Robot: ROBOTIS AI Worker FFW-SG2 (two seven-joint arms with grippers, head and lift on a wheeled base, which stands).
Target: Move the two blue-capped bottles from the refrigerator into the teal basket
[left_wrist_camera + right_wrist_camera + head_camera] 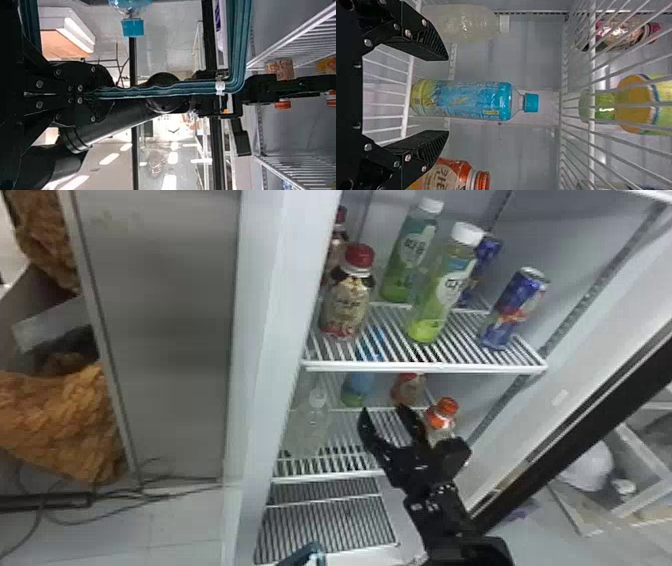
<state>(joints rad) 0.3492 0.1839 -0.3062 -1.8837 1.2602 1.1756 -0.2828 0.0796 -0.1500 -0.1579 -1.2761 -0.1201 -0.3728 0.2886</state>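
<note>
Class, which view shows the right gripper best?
Head view: the right gripper appears whole, fingers parted. The right wrist view shows its fingers close up; the left wrist view, its dark outline beyond the teal basket.

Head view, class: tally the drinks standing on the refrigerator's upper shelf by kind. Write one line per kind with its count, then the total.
Red-capped bottles: 2
White-capped green bottles: 2
Blue cans: 2
Total: 6
</note>
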